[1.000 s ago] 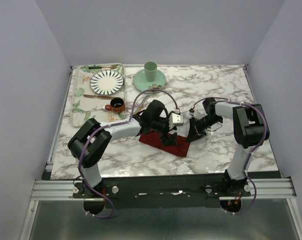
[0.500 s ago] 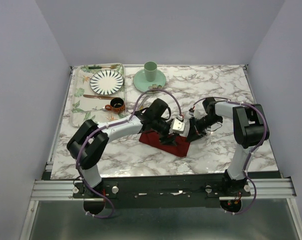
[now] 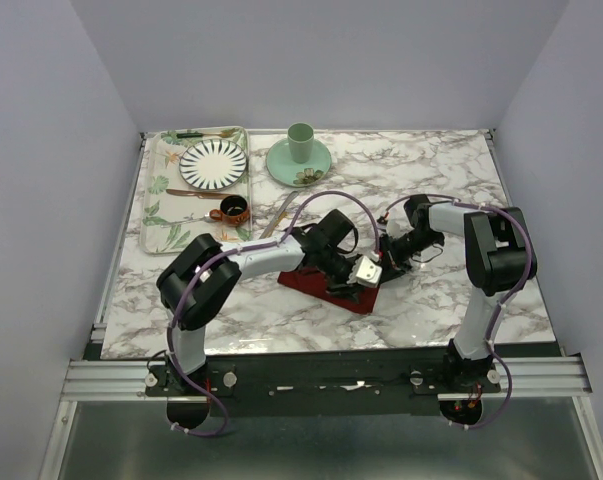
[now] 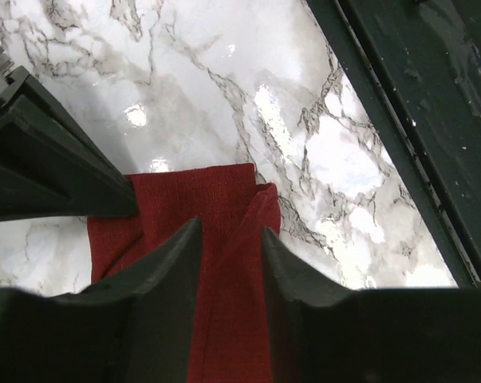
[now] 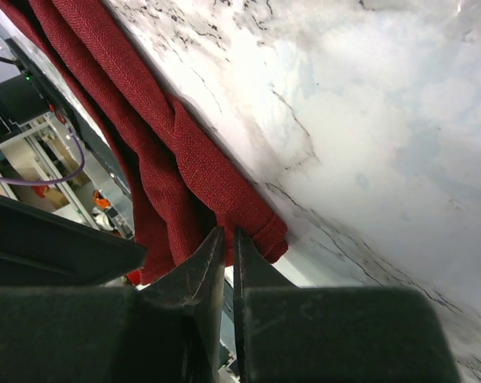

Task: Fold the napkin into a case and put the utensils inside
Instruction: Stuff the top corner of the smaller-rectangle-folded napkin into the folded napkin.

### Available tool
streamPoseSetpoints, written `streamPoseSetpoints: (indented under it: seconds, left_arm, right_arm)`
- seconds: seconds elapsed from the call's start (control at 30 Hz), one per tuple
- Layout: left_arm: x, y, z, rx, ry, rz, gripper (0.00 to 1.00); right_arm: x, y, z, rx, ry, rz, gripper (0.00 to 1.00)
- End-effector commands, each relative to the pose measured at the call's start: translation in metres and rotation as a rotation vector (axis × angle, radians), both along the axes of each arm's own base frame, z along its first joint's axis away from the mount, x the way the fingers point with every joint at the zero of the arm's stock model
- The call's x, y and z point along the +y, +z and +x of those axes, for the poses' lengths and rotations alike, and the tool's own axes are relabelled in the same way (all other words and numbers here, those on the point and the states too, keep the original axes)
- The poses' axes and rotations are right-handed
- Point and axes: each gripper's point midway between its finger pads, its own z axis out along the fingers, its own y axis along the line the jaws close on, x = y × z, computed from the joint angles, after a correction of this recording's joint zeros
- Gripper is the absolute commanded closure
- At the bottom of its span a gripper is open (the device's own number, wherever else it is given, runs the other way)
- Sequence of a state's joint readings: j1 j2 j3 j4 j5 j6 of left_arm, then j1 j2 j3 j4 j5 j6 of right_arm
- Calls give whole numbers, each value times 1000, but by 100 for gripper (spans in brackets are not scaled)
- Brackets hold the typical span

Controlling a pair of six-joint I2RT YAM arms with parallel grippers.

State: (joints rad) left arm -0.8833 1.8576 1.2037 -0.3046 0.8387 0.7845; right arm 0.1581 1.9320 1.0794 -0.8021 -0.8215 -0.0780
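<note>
From above, both wrists crowd over the napkin [image 3: 326,293] and hide most of it; only a dark red strip shows on the worktop [image 3: 431,170]. The right pincer [image 5: 227,237], pressed almost together, seems to nip the cloth's folded edge. The left pincer [image 4: 229,233] stands slightly spread with cloth lying between its fingers, its arm stretched low across. Far to its left, a tray [image 3: 159,205] holds a striped plate [image 3: 213,163] and a brown cup [image 3: 233,209].
</note>
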Motion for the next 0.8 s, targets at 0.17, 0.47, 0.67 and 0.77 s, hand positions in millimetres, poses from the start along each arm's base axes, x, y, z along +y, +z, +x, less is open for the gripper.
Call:
streamPoseSetpoints:
  seconds: [0.17,0.47,0.67,0.77]
  left_arm:
    - [-16,-2,11,18,57,8,99]
    - [-26,-5,30,18,179,1,92]
    - [-24,-16,41,2,243,33,65]
    - [-24,-18,43,-7,253,35,55]
  right_arm:
    - [0,-6,7,-23,16,-17,83]
    - [0,-6,8,-23,19,-16,83]
    - [1,-6,9,-20,16,-12,83]
    - [1,-6,10,-20,16,-11,83]
